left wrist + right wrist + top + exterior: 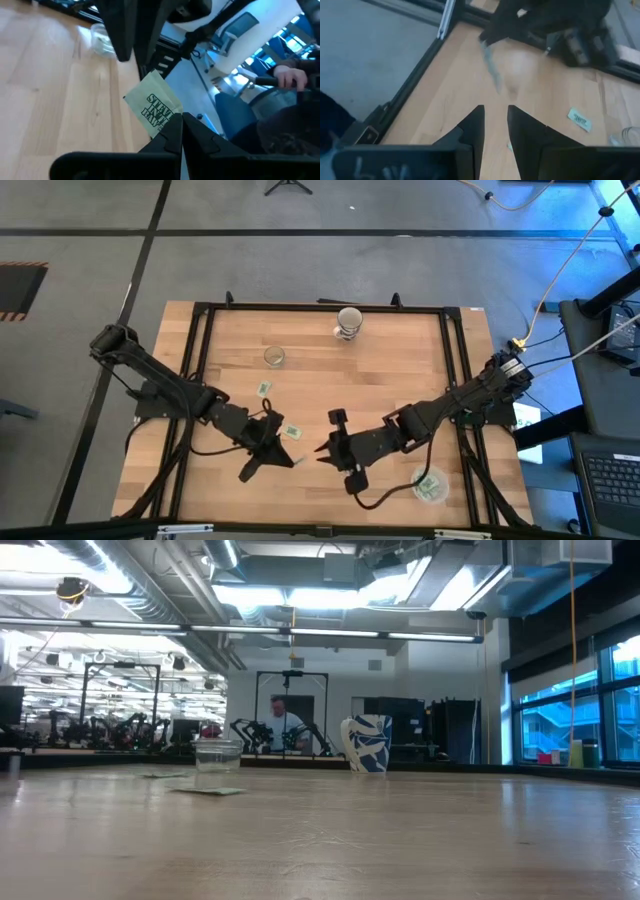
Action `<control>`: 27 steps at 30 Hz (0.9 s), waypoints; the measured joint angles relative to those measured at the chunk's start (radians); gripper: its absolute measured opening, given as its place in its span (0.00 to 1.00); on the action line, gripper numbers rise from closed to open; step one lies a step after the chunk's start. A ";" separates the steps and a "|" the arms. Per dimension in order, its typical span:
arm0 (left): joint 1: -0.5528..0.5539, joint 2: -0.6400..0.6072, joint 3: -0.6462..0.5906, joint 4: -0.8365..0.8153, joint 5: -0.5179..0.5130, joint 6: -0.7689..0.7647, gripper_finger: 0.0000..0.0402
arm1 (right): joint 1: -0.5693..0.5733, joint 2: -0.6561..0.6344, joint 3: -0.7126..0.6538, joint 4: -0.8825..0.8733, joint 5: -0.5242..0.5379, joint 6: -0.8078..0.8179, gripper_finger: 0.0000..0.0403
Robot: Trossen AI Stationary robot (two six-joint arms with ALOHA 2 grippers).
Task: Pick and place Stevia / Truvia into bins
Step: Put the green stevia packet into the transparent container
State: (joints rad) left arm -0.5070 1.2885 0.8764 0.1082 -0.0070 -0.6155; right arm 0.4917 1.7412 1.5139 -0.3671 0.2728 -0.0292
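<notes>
Stevia sachet (152,107) pinched by one corner between pressed-together tips of left tool (290,459), lifted off counter (400,370), low centre in high view. Same sachet seen edge-on from right wrist view. Right tool (322,452) at 3 o'clock of it, just beside, tips facing left tool, fingers part-spread with a gap, nothing between them. Looks like a handover setup, judged only.

Other sachets flat on counter: one (264,387) at 11 o'clock of the held one, near; one (291,430) at 12 o'clock, just beside left tool. Clear round bin (430,486) at 4 o'clock, beyond right arm, near counter's front right edge, a few green-printed sachets already inside. Small clear glass jar (274,356) at 12 o'clock, farther off; patterned cup (349,323) at 1 o'clock near far edge. Person visible well behind counter in low view; another person's hand (287,77) off to the side in left wrist view.

Risks: corner-only hold, thin paper — could swivel or slip if jolted. Sachet edge-on to right tool, gap narrow — easy to miss or crumple. Early release by left tool before right closes — drop to counter. Tips of both tools close together — collision possible. Bin partly under right arm — release point hard to judge, could land on rim or outside.
</notes>
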 joint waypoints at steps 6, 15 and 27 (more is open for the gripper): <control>0.005 0.012 0.000 0.004 0.028 -0.003 0.00 | -0.004 0.000 0.000 0.042 -0.004 -0.001 0.22; 0.006 0.014 0.001 0.061 0.029 0.000 0.00 | -0.013 0.000 0.000 0.097 -0.004 -0.002 0.22; 0.014 0.013 0.001 0.121 0.026 0.043 0.00 | -0.014 0.000 0.000 0.157 -0.057 -0.006 0.22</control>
State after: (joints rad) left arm -0.4930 1.3014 0.8776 0.2295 0.0189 -0.5725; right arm 0.4778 1.7409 1.5139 -0.2097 0.2153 -0.0349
